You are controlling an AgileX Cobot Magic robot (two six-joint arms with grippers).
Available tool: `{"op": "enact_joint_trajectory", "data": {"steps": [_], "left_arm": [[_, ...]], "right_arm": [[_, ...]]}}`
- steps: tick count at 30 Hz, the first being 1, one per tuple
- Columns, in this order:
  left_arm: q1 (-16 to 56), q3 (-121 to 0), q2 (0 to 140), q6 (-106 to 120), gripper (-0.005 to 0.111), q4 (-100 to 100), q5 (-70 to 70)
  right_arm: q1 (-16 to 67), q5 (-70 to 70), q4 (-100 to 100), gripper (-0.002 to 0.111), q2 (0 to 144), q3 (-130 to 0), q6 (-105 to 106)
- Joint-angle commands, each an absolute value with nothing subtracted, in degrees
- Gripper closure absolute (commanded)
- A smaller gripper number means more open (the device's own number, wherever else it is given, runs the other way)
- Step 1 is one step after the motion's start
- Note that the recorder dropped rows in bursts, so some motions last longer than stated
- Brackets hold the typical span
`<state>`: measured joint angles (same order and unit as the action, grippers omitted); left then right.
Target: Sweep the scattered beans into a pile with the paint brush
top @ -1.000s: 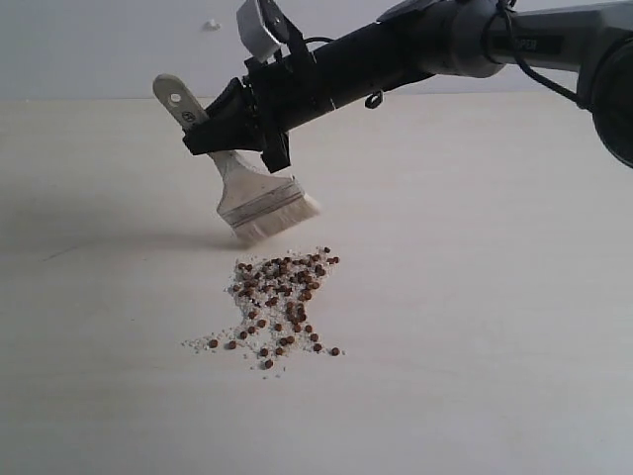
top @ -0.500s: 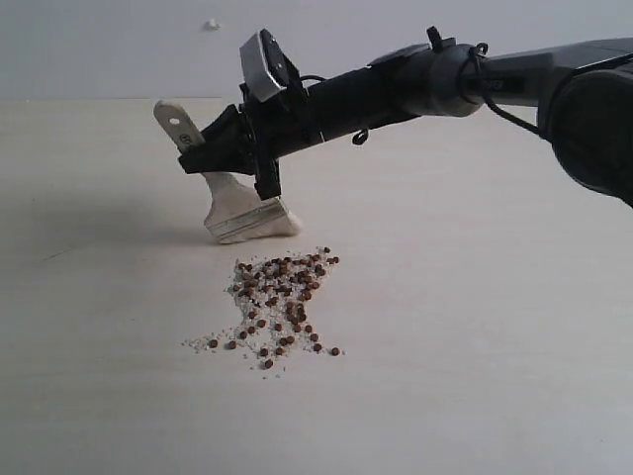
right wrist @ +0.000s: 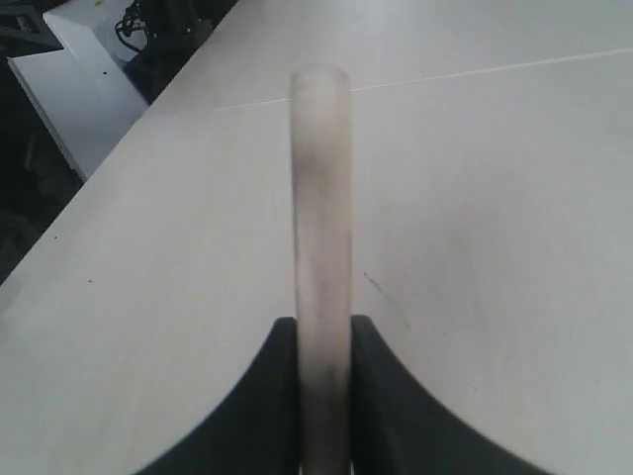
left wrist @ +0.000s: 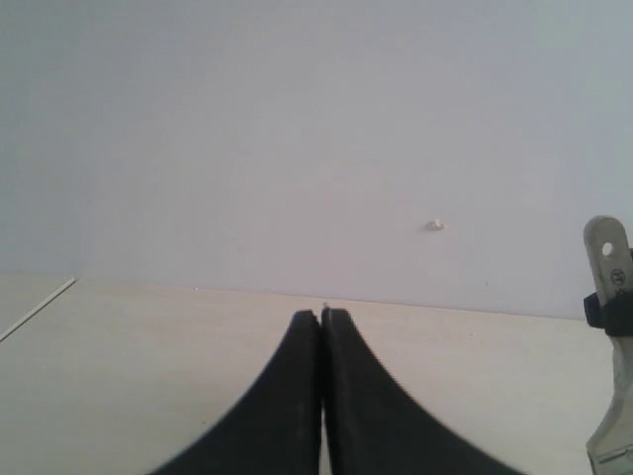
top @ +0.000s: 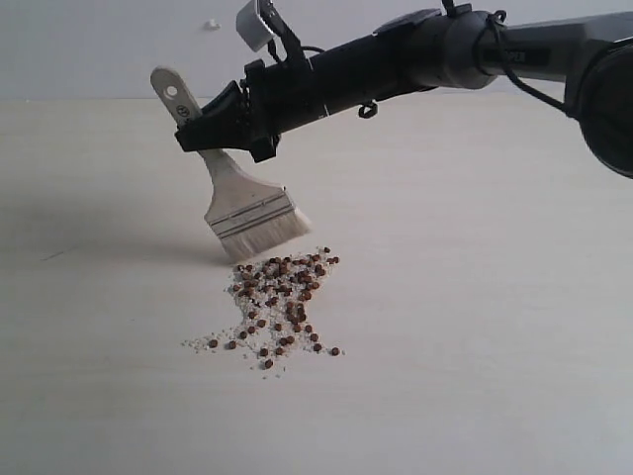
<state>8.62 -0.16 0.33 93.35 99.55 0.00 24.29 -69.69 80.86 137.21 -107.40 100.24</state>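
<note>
Many round reddish-brown beans (top: 282, 297) half-piled. Right gripper (top: 210, 129) clamps whitish-bristled wooden paint brush (top: 245, 211), pile's 11 o'clock; left gripper (left wrist: 321, 319) closed, empty. Next: likely gather 7 o'clock stragglers.

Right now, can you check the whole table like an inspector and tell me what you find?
Surface: pale, smooth table.
Job's things: beans in a loose pile with strays on its near side; paint brush tilted, bristles down just behind the pile.
Clutter: off-white crumbs mixed with the beans.
Grippers: right gripper shut on the brush handle; left gripper shut, holding nothing.
Cables: black cable along the right arm.
Surroundings: plain wall with a small white speck; dark equipment past the table edge.
</note>
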Motion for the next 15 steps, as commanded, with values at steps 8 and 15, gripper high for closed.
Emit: {"op": "enact_joint_trajectory", "data": {"steps": [8, 15], "left_arm": [[8.5, 0.0, 0.0, 93.0, 0.107, 99.9, 0.0], [8.5, 0.0, 0.0, 93.0, 0.107, 99.9, 0.0]], "right_arm": [[24.3, -60.3, 62.1, 0.108, 129.5, -105.4, 93.8], [24.3, -38.1, 71.2, 0.108, 124.6, -90.1, 105.4]]}}
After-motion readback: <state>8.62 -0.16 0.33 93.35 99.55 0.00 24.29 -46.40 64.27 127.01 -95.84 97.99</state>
